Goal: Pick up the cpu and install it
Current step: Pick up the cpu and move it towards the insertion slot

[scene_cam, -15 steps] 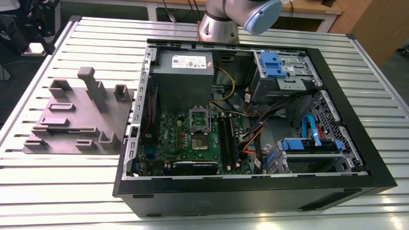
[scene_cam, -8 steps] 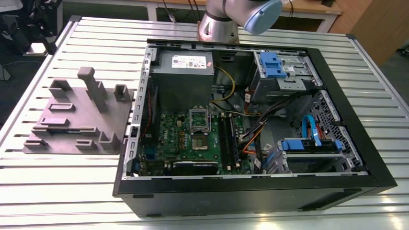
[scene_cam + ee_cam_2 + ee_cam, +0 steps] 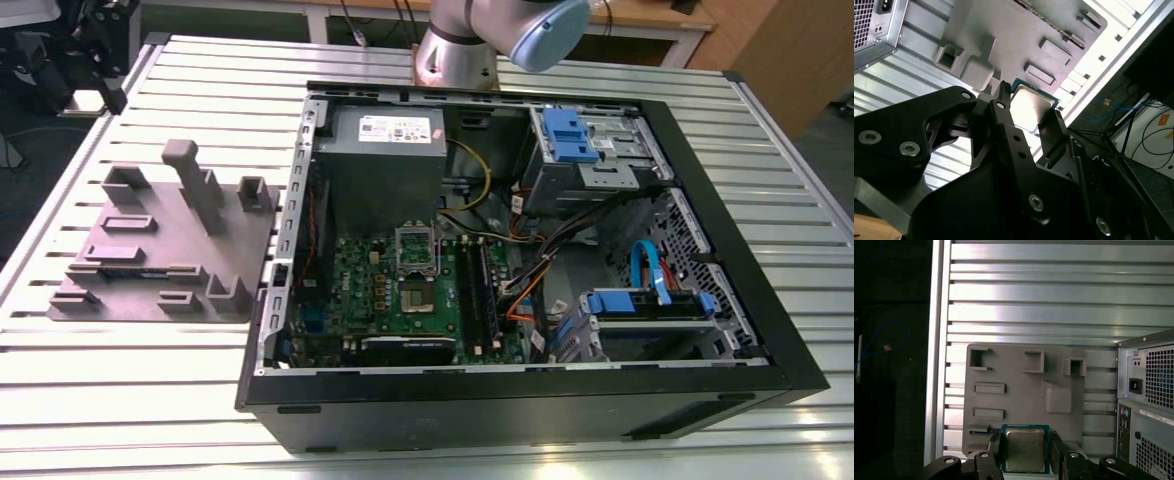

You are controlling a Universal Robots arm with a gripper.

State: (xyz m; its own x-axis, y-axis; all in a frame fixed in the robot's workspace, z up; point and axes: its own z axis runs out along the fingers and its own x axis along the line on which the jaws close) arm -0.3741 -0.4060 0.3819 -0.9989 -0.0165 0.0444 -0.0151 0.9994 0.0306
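Carrying stage, by the look of it — cpu (image 3: 1025,452) clamped edge to edge in the pincer (image 3: 1025,444), held clear of the grey moulded plate (image 3: 1019,390), not yet in the motherboard socket (image 3: 414,247). Calls for a level, steady hold. Ribbed aluminium worktop (image 3: 1029,290) underneath — open computer case (image 3: 534,390) alongside.

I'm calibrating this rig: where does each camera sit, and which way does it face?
Exterior view: off the arm, up high, looking down on the table, grey plate and open computer case; the arm shows.
First wrist view: on the wrist, facing straight down past the claw, shut on the chip, onto the plate.
Second wrist view: on the wrist, slanting along the claw toward the chip.
Both wrist views share claw, chip and plate.
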